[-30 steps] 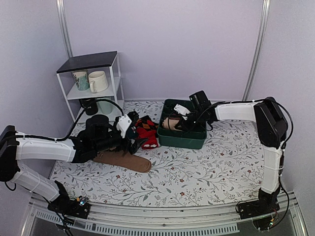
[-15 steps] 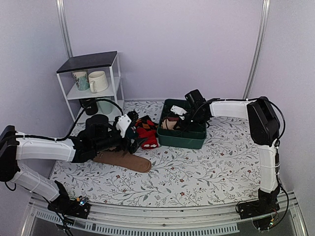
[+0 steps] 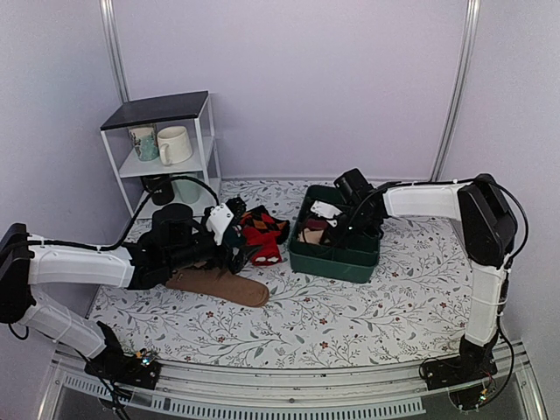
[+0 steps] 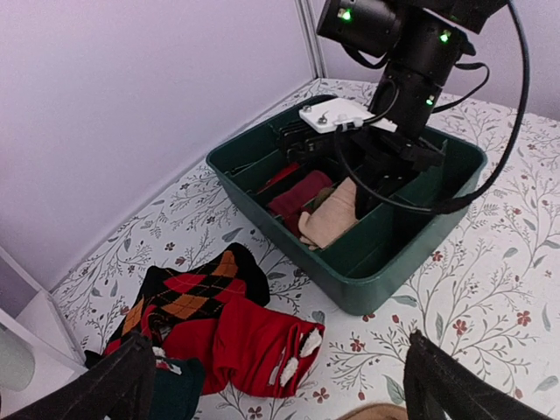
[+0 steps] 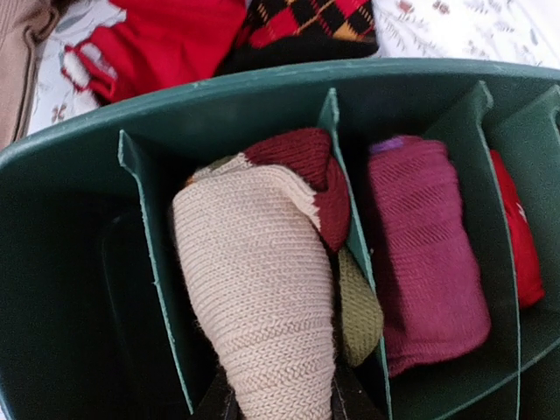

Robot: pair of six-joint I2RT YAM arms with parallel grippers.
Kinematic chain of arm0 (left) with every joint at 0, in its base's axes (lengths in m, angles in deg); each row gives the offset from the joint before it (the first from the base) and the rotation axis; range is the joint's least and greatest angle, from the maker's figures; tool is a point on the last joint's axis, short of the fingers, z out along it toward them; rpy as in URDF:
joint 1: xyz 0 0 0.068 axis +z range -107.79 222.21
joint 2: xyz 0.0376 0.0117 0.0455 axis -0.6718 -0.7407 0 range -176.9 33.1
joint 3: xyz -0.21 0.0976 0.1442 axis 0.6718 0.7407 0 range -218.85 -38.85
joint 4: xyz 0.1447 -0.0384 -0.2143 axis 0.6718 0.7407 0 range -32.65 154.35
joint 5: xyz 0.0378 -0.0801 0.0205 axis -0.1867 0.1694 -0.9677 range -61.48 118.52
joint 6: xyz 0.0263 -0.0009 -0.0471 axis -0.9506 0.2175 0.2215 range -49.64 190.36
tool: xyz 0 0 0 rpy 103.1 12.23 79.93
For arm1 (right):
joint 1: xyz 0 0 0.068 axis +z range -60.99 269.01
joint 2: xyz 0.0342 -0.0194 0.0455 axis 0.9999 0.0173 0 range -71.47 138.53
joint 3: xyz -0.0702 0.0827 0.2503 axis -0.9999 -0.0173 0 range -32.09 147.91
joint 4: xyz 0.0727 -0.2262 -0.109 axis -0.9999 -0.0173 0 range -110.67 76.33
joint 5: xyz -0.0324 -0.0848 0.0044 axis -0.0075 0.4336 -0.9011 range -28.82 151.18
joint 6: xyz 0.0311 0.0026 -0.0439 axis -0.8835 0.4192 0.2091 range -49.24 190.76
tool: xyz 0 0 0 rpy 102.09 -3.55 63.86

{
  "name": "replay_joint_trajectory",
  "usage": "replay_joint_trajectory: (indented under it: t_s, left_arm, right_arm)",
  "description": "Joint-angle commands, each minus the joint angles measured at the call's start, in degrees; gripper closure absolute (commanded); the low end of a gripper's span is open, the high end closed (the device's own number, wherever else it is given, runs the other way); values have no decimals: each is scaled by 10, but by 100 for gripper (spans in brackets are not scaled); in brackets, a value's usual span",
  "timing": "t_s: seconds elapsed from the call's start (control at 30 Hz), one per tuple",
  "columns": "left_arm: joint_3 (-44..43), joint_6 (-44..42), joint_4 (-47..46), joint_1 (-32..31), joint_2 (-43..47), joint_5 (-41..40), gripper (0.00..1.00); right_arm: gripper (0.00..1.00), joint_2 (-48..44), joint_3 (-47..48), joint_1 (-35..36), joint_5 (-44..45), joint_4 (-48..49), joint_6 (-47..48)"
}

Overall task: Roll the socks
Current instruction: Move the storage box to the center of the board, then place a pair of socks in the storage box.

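The socks [image 5: 262, 289] are a rolled beige knit bundle standing in one compartment of a green divided bin [image 5: 79, 153]. A maroon part shows at the roll's far end, and an olive bit bulges against the divider on its right. The right gripper [image 5: 284, 407] reaches down into that compartment. Its two dark fingers press against the near end of the roll, one on each side, so it is clenched on the socks. In the wrist view, the compartment just right of the gripper holds a magenta rolled sock [image 5: 429, 262]. A red item [image 5: 518, 232] sits in the slot beyond that. Past the bin's far rim lie red-and-black argyle socks [image 5: 306, 22] and a red sock [image 5: 162, 39] on the floral tablecloth [image 3: 367, 306].

The left gripper [image 3: 241, 254] hangs high over the cloth, well apart from the bin. Its fingers are spread wide and hold nothing. The argyle socks and the red sock lie just ahead of it, between it and the bin. A plain brown sock [image 3: 219, 285] lies flat under its wrist. Behind that arm stands a small white shelf [image 3: 162, 114] with four mugs [image 3: 173, 144].
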Motion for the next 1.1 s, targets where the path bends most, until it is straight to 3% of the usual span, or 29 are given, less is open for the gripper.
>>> replay_joint_trajectory:
  t_s: [0.0, 0.3, 0.5, 0.63, 0.83, 1.07]
  left_arm:
    - [0, -2, -6, 9, 0, 11, 0]
    - [-6, 3, -4, 8, -4, 16, 1]
    - [-2, -2, -3, 9, -2, 13, 1]
    - [-2, -2, -3, 9, -6, 12, 0]
    - [1, -1, -8, 9, -7, 14, 1]
    - [0, -2, -8, 9, -10, 15, 1]
  right_arm:
    - [100, 23, -68, 5, 31, -178, -16]
    - [100, 35, 30, -1, -53, -130, -103]
    - [97, 45, 2, -1, -37, -78, -207]
    - [93, 66, -3, 3, -26, -102, -228]
    - [82, 49, -44, 4, 33, -108, -241]
    - [63, 23, -74, 4, 59, -99, -225]
